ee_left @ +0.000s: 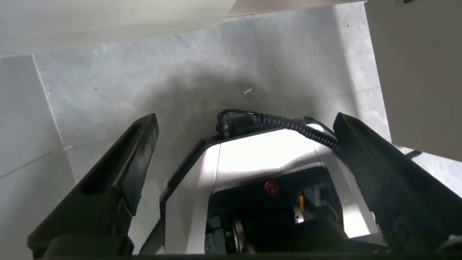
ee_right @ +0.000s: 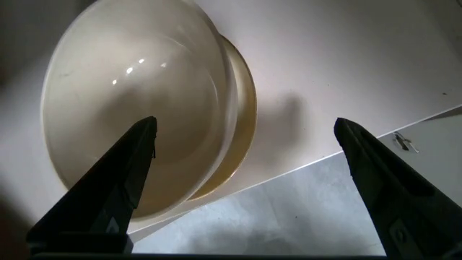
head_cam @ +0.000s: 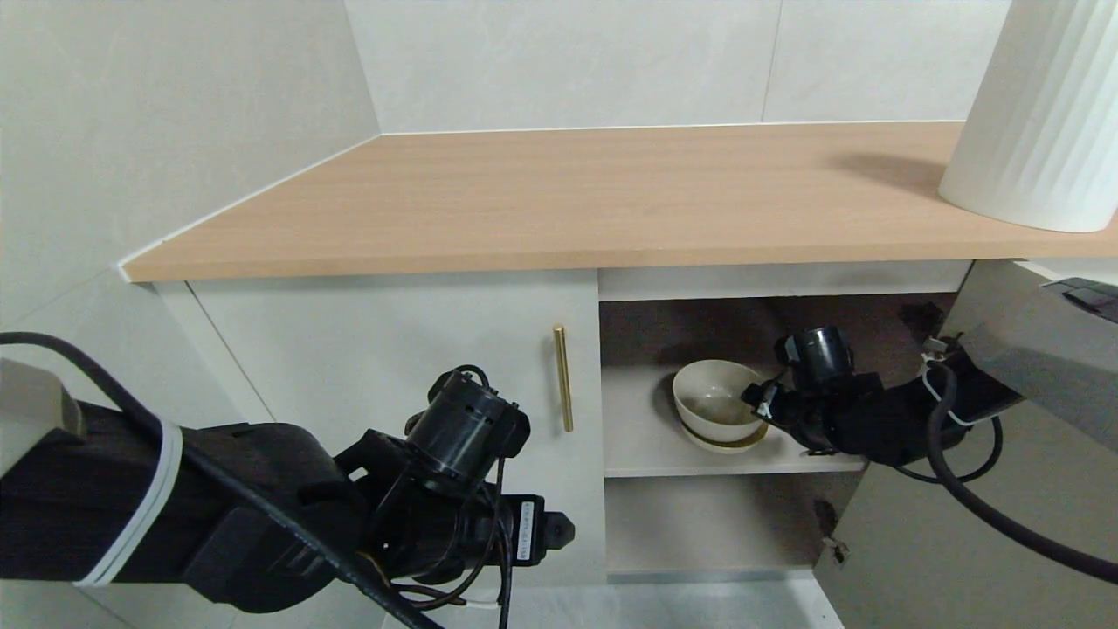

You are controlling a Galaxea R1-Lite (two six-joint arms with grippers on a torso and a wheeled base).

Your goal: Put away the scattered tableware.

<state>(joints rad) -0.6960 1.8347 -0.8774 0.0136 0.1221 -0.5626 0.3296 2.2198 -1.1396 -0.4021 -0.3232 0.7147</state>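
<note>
The white label [head_cam: 524,528] on the left arm is too small to read. A glossy cream bowl [head_cam: 714,402] sits on a yellowish plate [head_cam: 725,445] on the cabinet shelf [head_cam: 642,437]. The right gripper [head_cam: 758,406] beside it and the left gripper [ee_left: 245,188], low before the cabinet, both gape wide and empty.

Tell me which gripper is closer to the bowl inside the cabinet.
Right. The right gripper is open at the side of the bowl on the cabinet shelf; the left gripper hangs low outside, in front of the closed door.
</note>
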